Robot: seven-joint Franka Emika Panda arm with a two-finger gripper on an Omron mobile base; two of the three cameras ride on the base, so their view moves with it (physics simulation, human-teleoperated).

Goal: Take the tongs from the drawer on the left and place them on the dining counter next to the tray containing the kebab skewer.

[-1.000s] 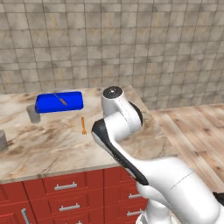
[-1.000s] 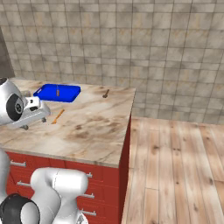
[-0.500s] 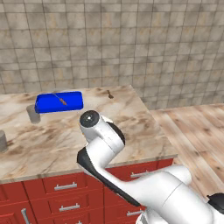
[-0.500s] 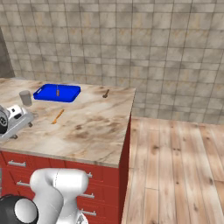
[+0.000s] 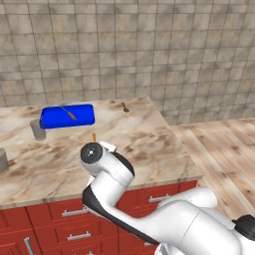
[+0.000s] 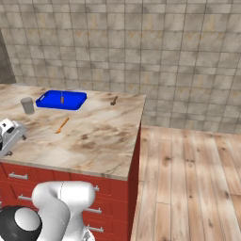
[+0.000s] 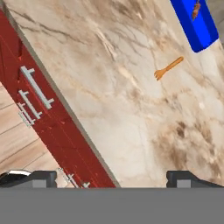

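Note:
My gripper [image 7: 109, 179] is open, its two dark fingertips [image 7: 189, 178] set wide apart with nothing between them. It hovers over the front edge of the dining counter [image 7: 131, 113], looking down at the red drawer fronts [image 7: 52, 127] with silver bar handles [image 7: 37, 87]; all of these are shut. The tongs are out of view. The blue tray [image 5: 67, 115] lies at the counter's back with the kebab skewer [image 5: 70, 115] in it; the tray [image 7: 194, 22] also shows in the hand view. In the right base view my hand [image 6: 10, 133] sits at the counter's left front.
A small orange utensil [image 5: 94, 137] lies on the counter in front of the tray. A brown wooden spoon [image 5: 124, 107] rests near the back right corner. A grey cup [image 5: 37, 129] stands left of the tray. Wooden floor [image 6: 188, 179] lies right of the counter.
The arm has swung down and leftward, from above the counter's middle to its front edge. The gripper has stayed open. The objects on the counter have not moved.

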